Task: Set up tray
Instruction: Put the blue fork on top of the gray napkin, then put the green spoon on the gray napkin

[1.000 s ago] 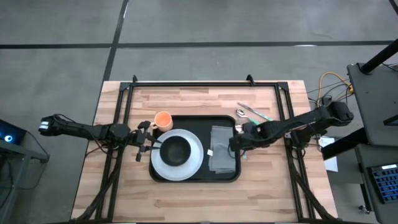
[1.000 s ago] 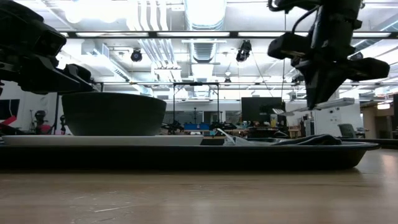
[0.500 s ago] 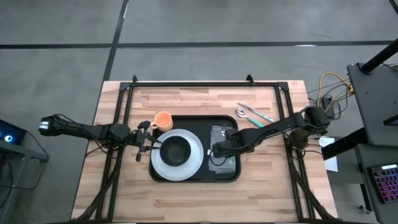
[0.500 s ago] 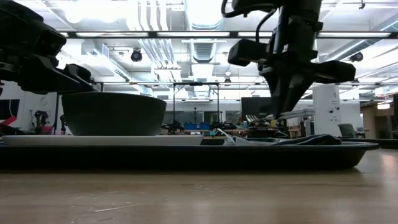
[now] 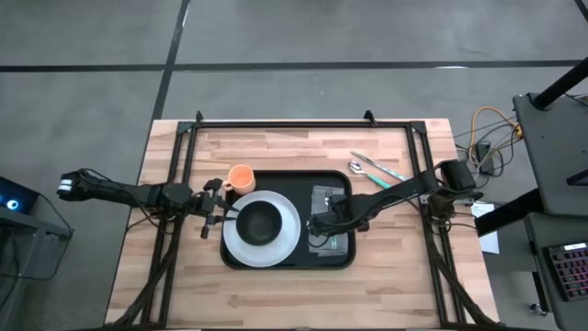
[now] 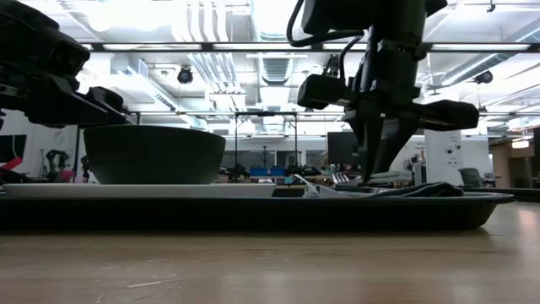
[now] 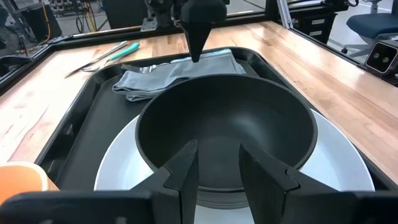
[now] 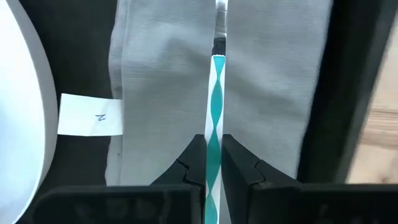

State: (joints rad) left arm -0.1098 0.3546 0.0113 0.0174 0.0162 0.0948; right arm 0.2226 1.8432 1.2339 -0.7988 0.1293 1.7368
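High view: looking straight down on the worktop, with the tray lying at its middle, long axis running side to side. Carrying a white plate and black bowl on its left half, a grey napkin on its right half. Right pincer reaching in over the napkin; left pincer waiting at the tray's left edge, beside an orange cup. Two more utensils lying on the wood beyond the tray's right corner.

Low view: right pincer hanging point-down, tips almost touching the napkin inside the tray.

Left wrist view: left pincer standing narrowly parted, holding nothing, just short of the bowl.

Right wrist view: right pincer clamping a teal-and-white patterned handle, closed narrowly on it. Handle's long axis running along the napkin, parallel to the tray's short side. A white tag showing between napkin and plate. Judged: release depending on this alignment, with the napkin directly below.
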